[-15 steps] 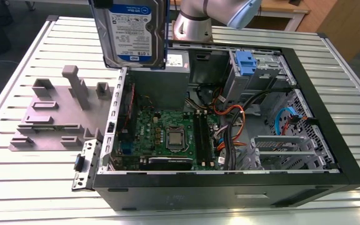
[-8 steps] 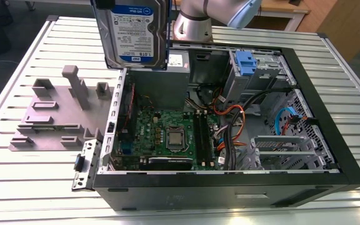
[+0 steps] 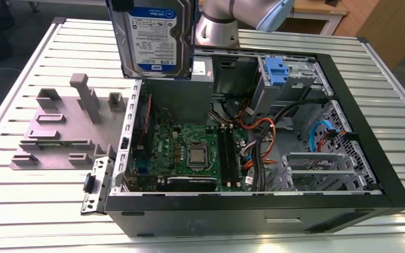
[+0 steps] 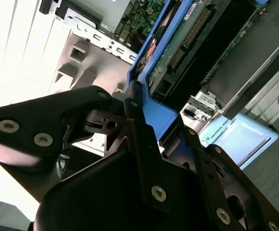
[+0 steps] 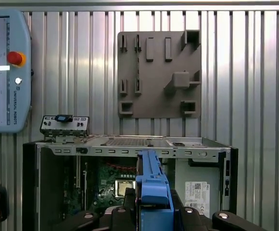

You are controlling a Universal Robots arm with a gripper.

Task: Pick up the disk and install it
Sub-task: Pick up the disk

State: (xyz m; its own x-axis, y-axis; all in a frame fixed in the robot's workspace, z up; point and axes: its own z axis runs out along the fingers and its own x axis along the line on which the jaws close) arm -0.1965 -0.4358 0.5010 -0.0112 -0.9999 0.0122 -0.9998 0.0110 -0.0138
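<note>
The disk (image 3: 150,39), a silver hard drive with a white-and-blue label in a blue caddy, hangs upright in the air over the back corner of the open computer case (image 3: 259,205), toward the exterior view's left. In the second wrist view my gripper (image 4: 156,113) is shut on the blue caddy end of the disk (image 4: 178,43), whose green circuit-board side shows. In the first wrist view the disk (image 5: 151,185) stands edge-on between the black fingers (image 5: 130,209) of my gripper (image 5: 153,204), above the case's open interior.
A grey fixture plate (image 3: 61,132) with raised blocks lies on the slatted table beside the case. Inside the case are a motherboard (image 3: 188,147), cables, a drive bay with another blue caddy (image 3: 276,71) and a power-supply box (image 5: 197,190). A teach pendant (image 5: 7,72) lies on the table.
</note>
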